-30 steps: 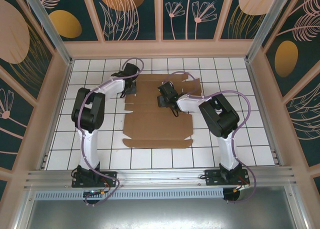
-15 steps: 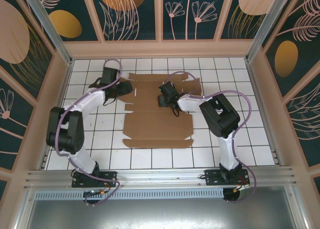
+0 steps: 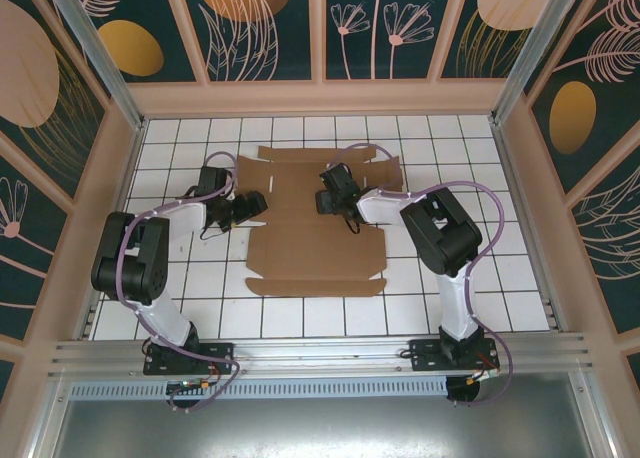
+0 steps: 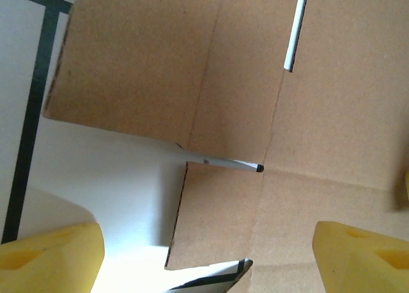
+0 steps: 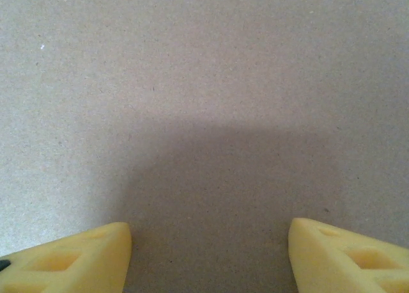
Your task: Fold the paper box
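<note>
**Your paper box is still a flat brown sheet**

Look at the paper box [image 3: 315,248]. It is plain brown cardboard, and it is not folded up yet. It lies spread out flat in the middle of the white tiled table [image 3: 490,278]. The big wide part is on the near side, with a long thin flap along its near edge. The far part has smaller flaps sticking out left and right, with little cuts between them. You can see thin white slits where the table shows through. In the left wrist view, fold lines cross the sheet, and a cut parts two side flaps. In the right wrist view, the cardboard is smooth and bare.
</note>
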### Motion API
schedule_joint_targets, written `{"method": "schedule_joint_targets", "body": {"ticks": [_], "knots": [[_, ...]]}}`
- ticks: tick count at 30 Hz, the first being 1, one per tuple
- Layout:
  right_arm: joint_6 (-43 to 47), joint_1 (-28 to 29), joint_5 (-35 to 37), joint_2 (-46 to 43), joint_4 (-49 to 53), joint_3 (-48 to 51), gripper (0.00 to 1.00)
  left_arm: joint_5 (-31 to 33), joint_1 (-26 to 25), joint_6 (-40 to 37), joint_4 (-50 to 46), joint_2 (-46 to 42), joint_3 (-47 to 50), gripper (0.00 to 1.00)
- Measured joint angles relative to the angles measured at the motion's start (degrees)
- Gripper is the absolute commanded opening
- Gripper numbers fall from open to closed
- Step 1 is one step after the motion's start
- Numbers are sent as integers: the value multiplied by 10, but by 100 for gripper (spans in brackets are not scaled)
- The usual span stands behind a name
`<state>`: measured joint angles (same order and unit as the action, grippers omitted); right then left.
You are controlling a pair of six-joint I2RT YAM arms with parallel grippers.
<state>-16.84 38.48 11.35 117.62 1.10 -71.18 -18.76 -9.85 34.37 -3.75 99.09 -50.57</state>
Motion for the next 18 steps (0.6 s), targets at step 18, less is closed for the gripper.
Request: {"method": "schedule_joint_targets", "body": {"ticks": [18], "knots": [[0, -2, -3, 0, -1, 1, 67, -39, 7, 2, -15, 35, -38, 74]]}}
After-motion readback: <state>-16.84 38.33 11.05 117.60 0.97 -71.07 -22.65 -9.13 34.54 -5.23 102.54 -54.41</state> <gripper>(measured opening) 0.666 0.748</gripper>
